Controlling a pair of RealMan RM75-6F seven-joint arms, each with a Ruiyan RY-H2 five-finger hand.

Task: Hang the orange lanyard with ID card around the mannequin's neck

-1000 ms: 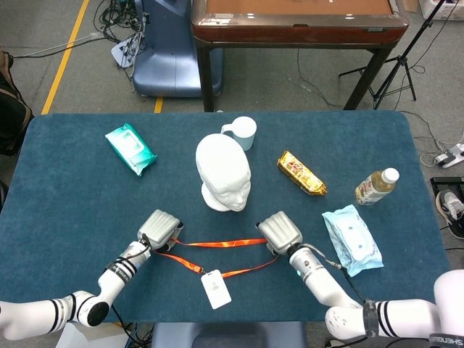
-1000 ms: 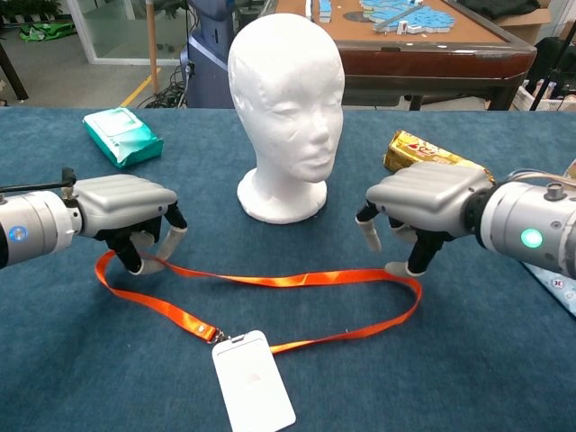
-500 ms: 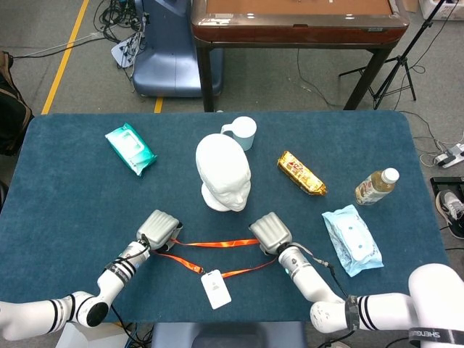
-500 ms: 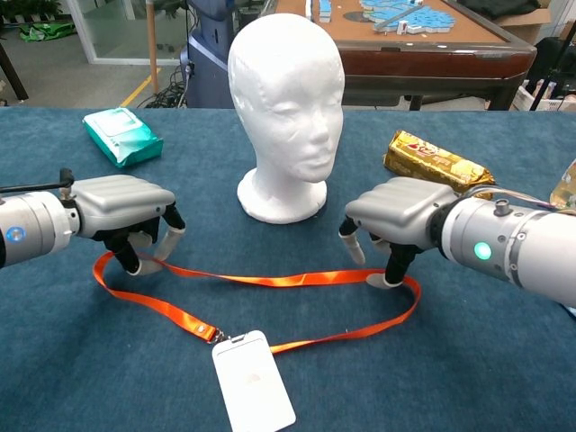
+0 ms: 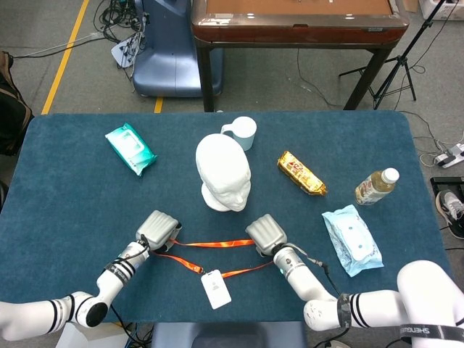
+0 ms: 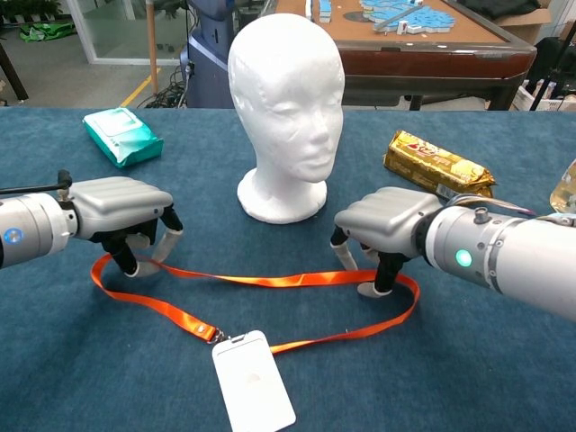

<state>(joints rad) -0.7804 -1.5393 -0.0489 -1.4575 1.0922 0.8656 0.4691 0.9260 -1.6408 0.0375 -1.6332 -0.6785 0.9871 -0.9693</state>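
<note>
- Right hand point(image 6: 382, 225) has slid left along the table since a second ago, ending up closer to the middle of the strap; left hand point(image 6: 121, 207) has barely budged.
- Orange lanyard point(image 6: 270, 280) lies flat on the blue table point(image 5: 72, 196) as a wide loop, just near of the white foam mannequin head point(image 6: 283, 99), with the white ID card point(image 6: 252, 380) hanging off its near side.
- Left hand sits over the loop's left end, fingers curled down around the strap there. Looks like it's touching or pinching it, but honestly can't tell if it has a real hold.
- Right hand is down at the right part of the loop, fingertips point(image 6: 371, 288) pointing down right at the far strap, slightly apart. No clear grip yet from what I can see.
- So we're at the grasping step: both hands are getting a hold on opposite ends of the loop. Nothing is lifted.
- Next move probably needs both hands to pinch firmly, lift together, spread the loop wide enough to clear the head, then carry it up and over the top and lower it to the neck.
- Other stuff around: teal wipes pack point(image 5: 130, 148) far left, white cup point(image 5: 243, 132) behind the head, gold snack bar point(image 5: 301, 172), bottle point(image 5: 377, 186) and another wipes pack point(image 5: 351, 239) on the right.
</note>
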